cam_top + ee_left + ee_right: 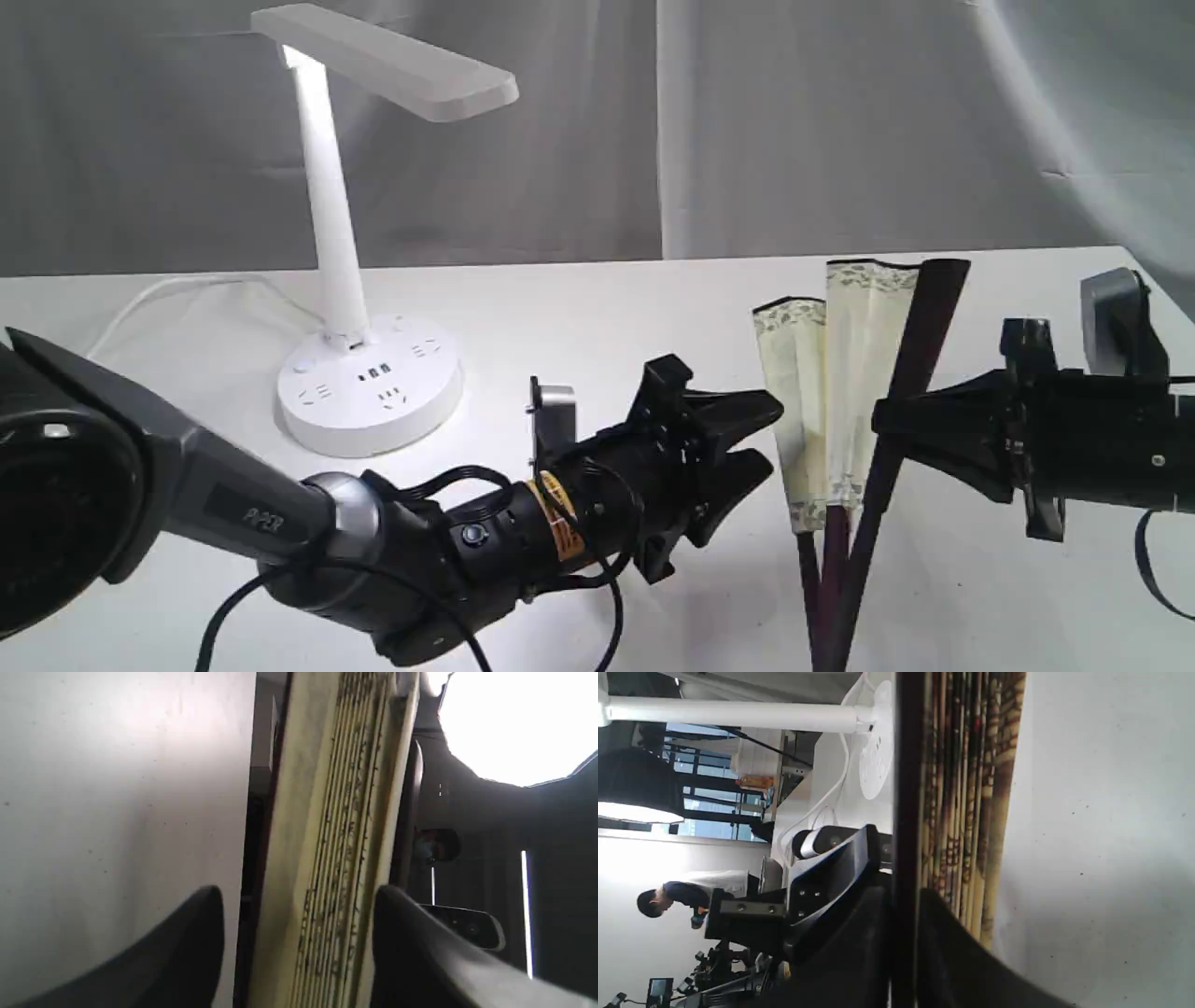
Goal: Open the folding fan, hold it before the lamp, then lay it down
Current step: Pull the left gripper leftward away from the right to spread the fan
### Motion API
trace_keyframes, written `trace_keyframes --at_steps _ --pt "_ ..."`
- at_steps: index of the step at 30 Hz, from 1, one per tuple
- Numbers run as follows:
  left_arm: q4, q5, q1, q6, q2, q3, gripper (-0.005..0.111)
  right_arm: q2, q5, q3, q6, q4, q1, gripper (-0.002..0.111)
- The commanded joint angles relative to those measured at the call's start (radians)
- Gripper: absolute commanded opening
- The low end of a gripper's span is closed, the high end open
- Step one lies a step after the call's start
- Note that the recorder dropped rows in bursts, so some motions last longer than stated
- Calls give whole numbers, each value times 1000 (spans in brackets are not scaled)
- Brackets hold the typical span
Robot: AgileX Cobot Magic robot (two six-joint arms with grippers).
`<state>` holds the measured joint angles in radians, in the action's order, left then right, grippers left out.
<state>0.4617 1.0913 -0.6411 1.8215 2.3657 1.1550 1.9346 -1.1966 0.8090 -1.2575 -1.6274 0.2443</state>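
The folding fan (859,373) stands upright on its pivot end at the right of the table, only slightly spread, its cream pleats and grey border showing. My right gripper (882,429) is shut on the dark maroon outer guard (906,812), about halfway up. My left gripper (770,434) is open, its tips at the fan's left fold. In the left wrist view the stacked pleats (336,835) sit between the two black fingers (187,942) with gaps on both sides. The white lamp (327,205) stands at the back left, head lit, well away from the fan.
The lamp's round base (369,383) with sockets sits just behind my left arm, its white cord (159,294) trailing to the left. The white table (607,308) ends at a grey curtain backdrop. A person (672,896) shows far off in the right wrist view.
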Motion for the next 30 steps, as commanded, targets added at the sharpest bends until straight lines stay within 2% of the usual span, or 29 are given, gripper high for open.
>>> trace_keyframes --at_steps 1,10,30 --pt "5 43 3 8 1 1 51 -11 -24 -5 4 -17 -14 0" --pt "49 27 3 1 1 1 51 -11 -24 -5 33 -15 -15 0" --pt "47 35 3 10 12 1 51 -11 -24 -5 62 -3 -17 0"
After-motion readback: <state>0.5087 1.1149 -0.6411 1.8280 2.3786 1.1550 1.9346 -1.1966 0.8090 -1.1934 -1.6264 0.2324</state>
